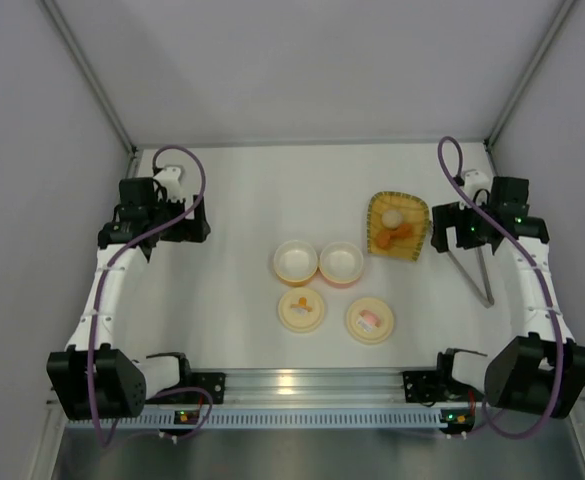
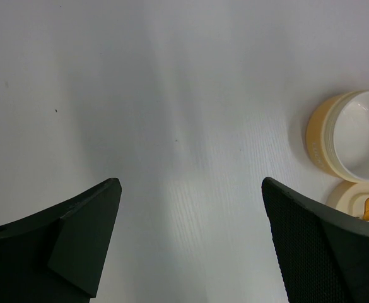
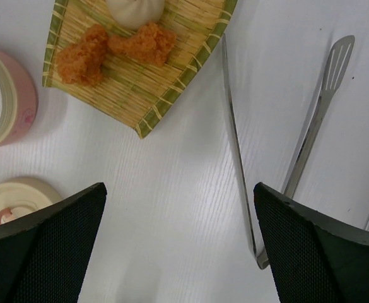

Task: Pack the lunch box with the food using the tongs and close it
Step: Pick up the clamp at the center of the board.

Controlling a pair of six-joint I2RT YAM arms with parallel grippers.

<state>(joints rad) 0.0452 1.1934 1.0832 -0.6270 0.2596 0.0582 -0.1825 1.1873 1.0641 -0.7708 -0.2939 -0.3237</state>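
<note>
Two grippers are hanging wide open, empty — left gripper (image 2: 190, 183) near the cream tub (image 2: 320, 136), right gripper (image 3: 179, 189) above the tongs (image 3: 238, 151) lying beside the tray (image 3: 146, 123) — so straddling both tong arms squarely is looking key.

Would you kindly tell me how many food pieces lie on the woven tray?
3, all on the woven tray: a whitish bun at its far end, one orange chunk nearer the pink tub, a second orange chunk beside it. None seems hidden.
</note>
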